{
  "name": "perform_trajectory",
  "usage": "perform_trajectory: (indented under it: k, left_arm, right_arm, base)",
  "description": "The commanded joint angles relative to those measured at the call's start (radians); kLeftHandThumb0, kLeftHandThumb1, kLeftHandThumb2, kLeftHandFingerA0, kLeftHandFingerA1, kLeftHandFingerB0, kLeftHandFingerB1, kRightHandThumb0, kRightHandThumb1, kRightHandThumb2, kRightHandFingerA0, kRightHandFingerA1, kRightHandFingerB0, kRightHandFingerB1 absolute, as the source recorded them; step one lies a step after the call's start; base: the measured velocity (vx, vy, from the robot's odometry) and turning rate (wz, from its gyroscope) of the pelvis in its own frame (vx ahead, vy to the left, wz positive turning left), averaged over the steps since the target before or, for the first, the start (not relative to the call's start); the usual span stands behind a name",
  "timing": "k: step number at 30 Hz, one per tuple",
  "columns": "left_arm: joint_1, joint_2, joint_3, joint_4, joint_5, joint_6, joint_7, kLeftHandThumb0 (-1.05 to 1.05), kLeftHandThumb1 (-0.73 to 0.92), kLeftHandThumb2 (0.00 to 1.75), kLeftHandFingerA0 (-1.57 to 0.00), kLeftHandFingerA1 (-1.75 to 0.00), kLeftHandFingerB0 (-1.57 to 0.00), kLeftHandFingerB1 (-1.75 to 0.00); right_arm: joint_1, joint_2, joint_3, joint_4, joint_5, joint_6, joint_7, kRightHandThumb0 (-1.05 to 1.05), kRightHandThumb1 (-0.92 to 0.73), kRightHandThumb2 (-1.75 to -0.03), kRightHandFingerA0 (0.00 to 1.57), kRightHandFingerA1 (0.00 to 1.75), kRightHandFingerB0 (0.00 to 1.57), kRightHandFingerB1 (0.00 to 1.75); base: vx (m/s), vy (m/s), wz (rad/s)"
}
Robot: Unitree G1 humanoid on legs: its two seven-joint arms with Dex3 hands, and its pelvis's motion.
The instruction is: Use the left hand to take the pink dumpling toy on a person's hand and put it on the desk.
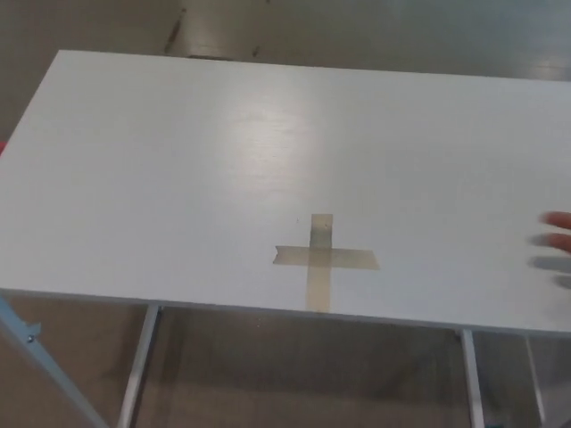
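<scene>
Surface [178, 160] of white board fills most of the head view, and it carries no object at this moment. Near its front edge there is a cross of tape [321, 260], made from two beige strips; I judge it is a mark for the place where the toy should be put, because it sits in the middle of the reachable area.

At the right border of the picture, some blurred fingertips of a person [558, 241] come in just above the board. The blur suggests movement, probably the person is bringing the hand toward the robot to offer the toy. The pink dumpling toy itself is not visible; if it is on this palm, it is outside the frame.

Neither of the robot's hands shows in the picture, so I cannot tell if they are open or closed, or if they have something in hold. The left one must come in from the picture's left and cross toward the person, so the taking is, in my judgement, not yet begun. Below the board the metal legs [138, 366] and the floor are seen.
</scene>
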Motion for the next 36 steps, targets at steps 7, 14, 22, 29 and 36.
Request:
perform_trajectory:
  k: [7,14,22,29,36]
  left_arm:
    - [0.007,0.009,-0.014,0.023,-0.034,-0.011,-0.006,-0.15,0.57,0.56,-0.69,-0.46,-0.4,-0.37]
    - [0.001,0.011,-0.032,0.028,-0.037,-0.005,-0.007,-0.16,0.56,0.56,-0.68,-0.46,-0.4,-0.37]
    - [-0.002,0.018,-0.042,0.03,-0.04,-0.005,-0.019,-0.18,0.55,0.56,-0.73,-0.48,-0.41,-0.37]
    - [-0.01,0.019,-0.057,0.029,-0.032,-0.007,-0.024,-0.19,0.54,0.56,-0.74,-0.48,-0.41,-0.37]
    - [0.001,0.01,-0.121,0.008,0.015,-0.075,-0.022,-0.22,0.53,0.57,-0.71,-0.48,-0.42,-0.38]
  right_arm:
    - [0.007,0.001,-0.006,0.025,0.014,-0.023,-0.006,-0.13,-0.66,-0.59,0.68,0.48,0.53,0.42]
    - [0.005,-0.001,0.008,0.028,0.004,-0.024,-0.013,-0.13,-0.66,-0.59,0.68,0.47,0.54,0.42]
    - [0.006,0.0,0.018,0.027,0.003,-0.027,-0.015,-0.13,-0.66,-0.59,0.68,0.47,0.53,0.42]
    - [0.005,-0.005,0.015,0.028,0.014,-0.025,0.004,-0.13,-0.67,-0.59,0.69,0.48,0.53,0.42]
    - [0.001,-0.005,0.019,0.029,0.009,-0.023,-0.003,-0.13,-0.67,-0.59,0.7,0.48,0.54,0.42]
  base:
    - [0.0,0.0,0.0]
    - [0.0,0.0,0.0]
    - [0.0,0.0,0.0]
    - [0.0,0.0,0.0]
    - [0.0,0.0,0.0]
